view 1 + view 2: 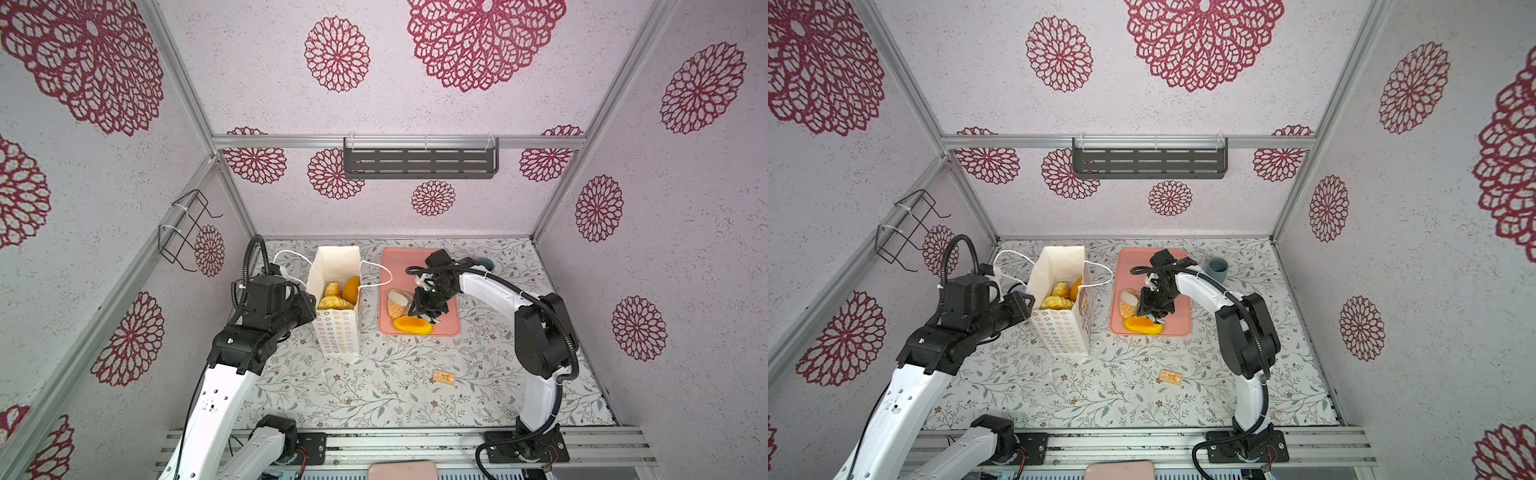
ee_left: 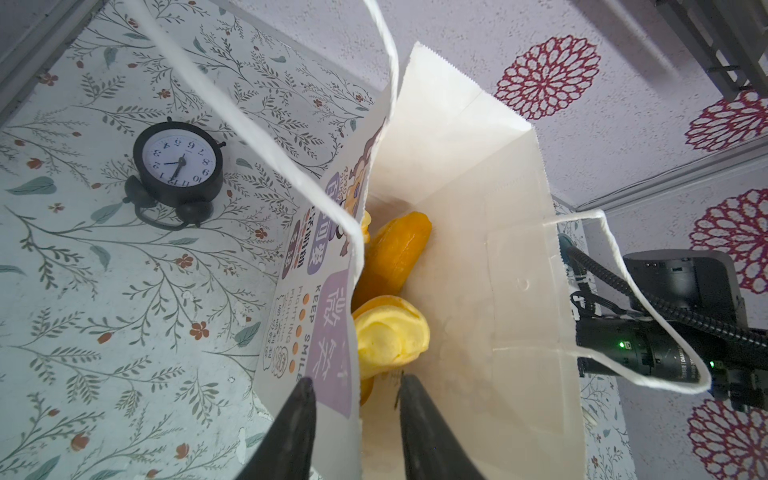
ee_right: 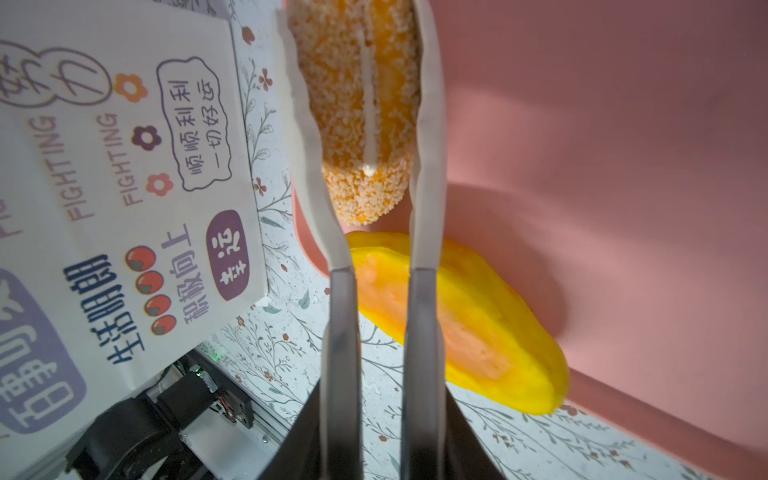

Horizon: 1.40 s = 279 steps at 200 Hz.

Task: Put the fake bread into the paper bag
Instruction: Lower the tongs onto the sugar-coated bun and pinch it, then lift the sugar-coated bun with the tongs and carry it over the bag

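Pinching the crumbed bread (image 3: pixel 332 104) between the jaws of the tongs held in the right gripper (image 3: pixel 355 16) at the pink tray (image 1: pixel 399 266), its long axis running along them, and probably facing a leftward carry to the paper bag (image 1: pixel 336 332) just beside.

Pale lilac textured walls (image 1: pixel 415 112) carry crimson floral medallions; a dark slotted shelf (image 1: pixel 419 164) hangs centre, a wire rack (image 1: pixel 185 230) at left, and a leafy-print tabletop (image 1: pixel 374 395) lies below.
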Tool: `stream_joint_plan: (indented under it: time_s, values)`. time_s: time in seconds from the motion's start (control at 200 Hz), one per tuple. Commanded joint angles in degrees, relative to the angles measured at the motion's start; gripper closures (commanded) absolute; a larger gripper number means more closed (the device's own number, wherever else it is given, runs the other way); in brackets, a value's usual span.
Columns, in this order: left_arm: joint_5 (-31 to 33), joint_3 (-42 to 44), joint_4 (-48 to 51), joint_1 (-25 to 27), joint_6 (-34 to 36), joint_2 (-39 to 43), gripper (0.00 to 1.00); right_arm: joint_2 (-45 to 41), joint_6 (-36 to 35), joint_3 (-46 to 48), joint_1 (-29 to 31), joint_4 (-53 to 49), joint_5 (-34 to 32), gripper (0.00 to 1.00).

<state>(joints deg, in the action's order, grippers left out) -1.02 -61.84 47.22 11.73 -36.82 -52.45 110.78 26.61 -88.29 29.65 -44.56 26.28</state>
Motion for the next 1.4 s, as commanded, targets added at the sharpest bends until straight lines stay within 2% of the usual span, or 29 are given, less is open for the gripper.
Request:
stream_joint_plan:
  time_s: [0.0, 0.195, 0.54, 0.826, 1.126, 1.391]
  values:
    - [-0.22, 0.03, -0.55, -0.21, 0.89, -0.24, 0.61, -5.2, 0.17, -1.45, -0.99, 0.92, -0.53, 0.71]
    - [0.14, -1.06, -0.02, -0.19, 1.09, -1.03, 0.61, -10.63, 1.43, -1.27, -2.88, 2.39, -1.05, 0.73]
    - [0.64, -2.66, 1.01, -0.21, 1.15, -1.61, 0.81, -18.98, 1.17, -7.47, -4.49, 1.1, -4.19, 0.74]
    - [0.57, -2.71, 1.27, -0.23, 0.92, -1.26, 0.9, -24.97, 1.22, -10.34, -3.97, 6.24, -3.45, 0.76]
    - [0.13, -3.08, 1.17, -0.21, 0.64, -1.6, 1.0, -31.4, -0.37, -8.25, 0.84, 15.04, -1.5, 0.76]
    - [0.14, -3.02, 1.12, -0.21, 0.3, -1.69, 1.0, -30.44, -3.41, -9.16, 8.1, 15.43, -0.6, 0.77]
